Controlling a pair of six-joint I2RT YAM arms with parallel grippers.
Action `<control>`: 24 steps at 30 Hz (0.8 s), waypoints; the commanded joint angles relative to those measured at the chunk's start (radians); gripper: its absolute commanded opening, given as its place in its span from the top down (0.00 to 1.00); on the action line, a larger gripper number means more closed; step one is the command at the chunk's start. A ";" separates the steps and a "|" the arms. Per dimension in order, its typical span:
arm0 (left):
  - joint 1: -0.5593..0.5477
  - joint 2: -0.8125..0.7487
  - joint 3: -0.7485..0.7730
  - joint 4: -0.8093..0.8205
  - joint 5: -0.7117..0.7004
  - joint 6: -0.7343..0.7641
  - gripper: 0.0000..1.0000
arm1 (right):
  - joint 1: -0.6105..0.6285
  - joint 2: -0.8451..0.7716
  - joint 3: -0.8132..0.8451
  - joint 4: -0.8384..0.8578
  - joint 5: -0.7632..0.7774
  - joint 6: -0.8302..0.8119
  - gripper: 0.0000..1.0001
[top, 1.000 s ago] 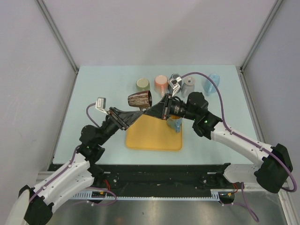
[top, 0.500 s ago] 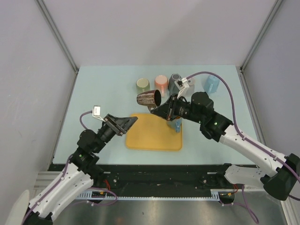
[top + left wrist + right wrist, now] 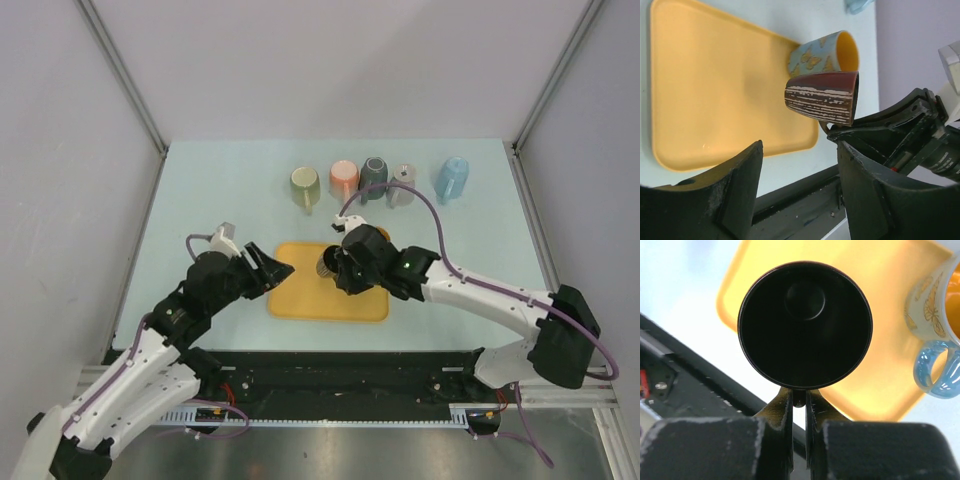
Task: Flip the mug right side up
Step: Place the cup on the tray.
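Seven mugs in all — five lined up at the back of the tabletop, in olive, pink, dark grey, light grey and blue, plus one brown striped mug and one butterfly-print mug. One yellow tray. Two robot arms — left and right.
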 commanded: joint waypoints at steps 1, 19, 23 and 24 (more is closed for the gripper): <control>0.006 0.066 0.094 -0.074 -0.020 0.019 0.35 | 0.016 0.060 0.100 -0.023 0.103 -0.030 1.00; 0.008 0.061 0.090 -0.074 -0.020 0.019 0.35 | -0.037 0.370 0.275 -0.033 0.134 -0.071 1.00; 0.008 0.044 0.091 -0.076 -0.020 0.019 0.35 | -0.014 0.399 0.327 -0.030 0.129 -0.083 1.00; 0.008 0.038 0.093 -0.074 -0.020 0.019 0.35 | -0.002 0.408 0.358 -0.031 0.129 -0.089 1.00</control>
